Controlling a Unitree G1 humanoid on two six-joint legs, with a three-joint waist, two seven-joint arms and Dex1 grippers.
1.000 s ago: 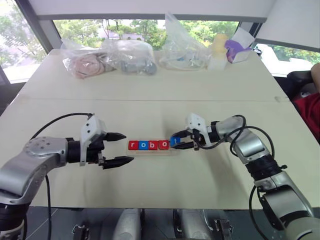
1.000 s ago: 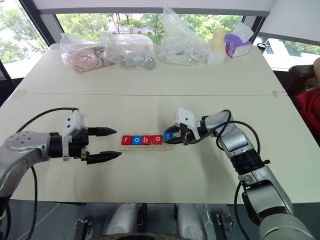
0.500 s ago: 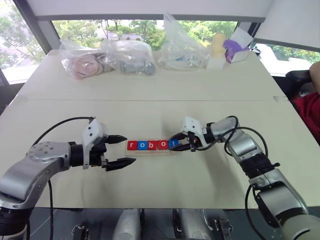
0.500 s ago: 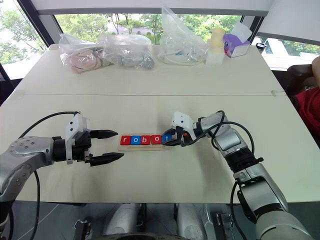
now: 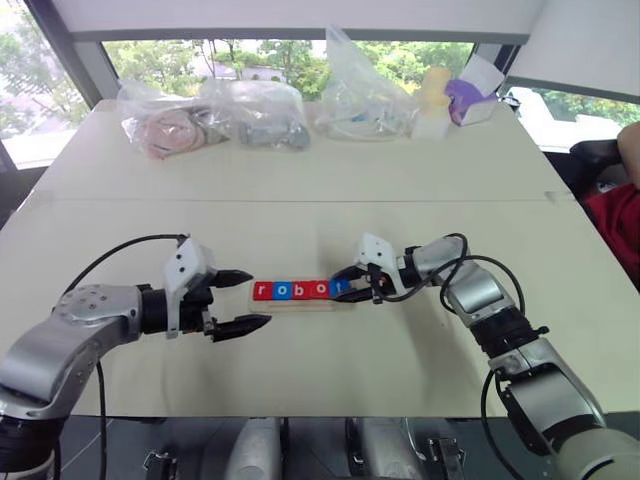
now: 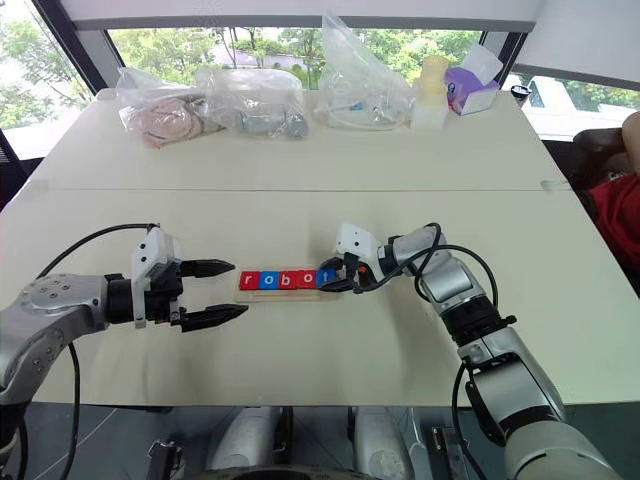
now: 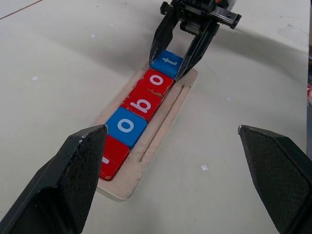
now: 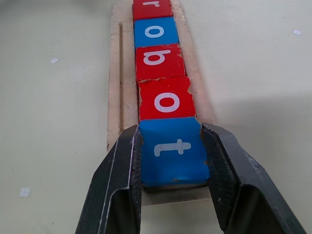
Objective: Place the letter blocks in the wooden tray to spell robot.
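The wooden tray (image 5: 300, 302) lies mid-table with the letter blocks in a row reading r (image 5: 263, 291), o (image 5: 283, 291), b (image 5: 302, 290), o (image 5: 320, 289), t (image 5: 340, 288). My right gripper (image 8: 171, 134) is shut on the blue t block (image 8: 173, 151) at the tray's right end, one finger (image 8: 122, 180) on each side of it. The t block sits in line against the red o (image 8: 165, 102). My left gripper (image 5: 259, 298) stands open just left of the tray's r end, holding nothing. The left wrist view shows the row lengthwise, with the right gripper (image 7: 166, 61) at its far end.
Several clear plastic bags (image 5: 260, 112) with items, a pale yellow bottle (image 5: 436, 100) and a purple-and-white box (image 5: 476, 98) line the table's far edge. A person (image 5: 622, 200) sits at the right edge. A seam (image 5: 300, 200) crosses the table behind the tray.
The camera has shifted slightly. My right gripper stays shut on the t block at the tray's end, moved a little left and down. The left gripper is still open in the same place.
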